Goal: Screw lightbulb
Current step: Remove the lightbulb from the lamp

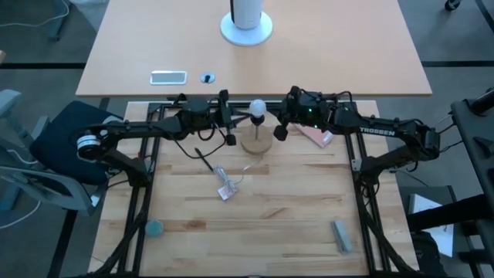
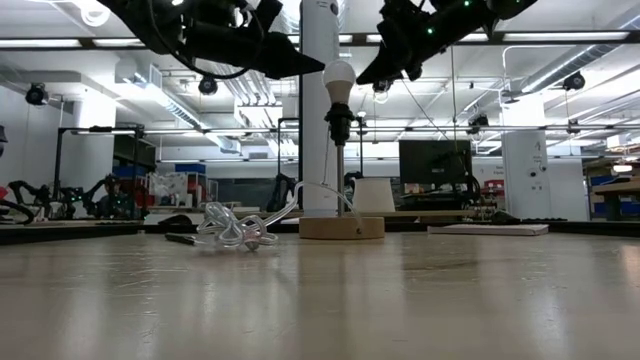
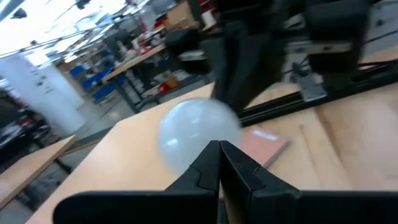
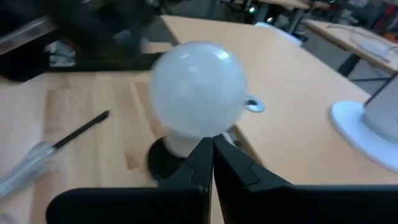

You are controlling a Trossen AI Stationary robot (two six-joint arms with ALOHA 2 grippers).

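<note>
The white frosted lightbulb [image 1: 257,106] stands upright in the black socket [image 2: 339,118], on a thin stem above the round wooden base [image 2: 341,228]. My left gripper [image 1: 245,117] is shut, level with the bulb, its tips close to the bulb's left side [image 3: 196,130]. My right gripper [image 1: 272,117] is shut, its tips close to the bulb's right side [image 4: 196,87]. In the low view the two grippers stand on either side of the bulb [image 2: 340,75]. My left gripper points its shut fingertips [image 3: 219,149] level at the bulb's globe from the table's left; I cannot tell whether they touch it. My right gripper points its shut fingertips [image 4: 211,146] level at the globe from the table's right; I cannot tell whether they touch it.
A clear plastic packet with a cord [image 1: 224,185] and a thin black tool [image 1: 204,158] lie in front of the base. A pink pad [image 1: 316,136] lies under the right arm. A teal piece [image 1: 154,228] and a grey block [image 1: 341,235] lie near the front.
</note>
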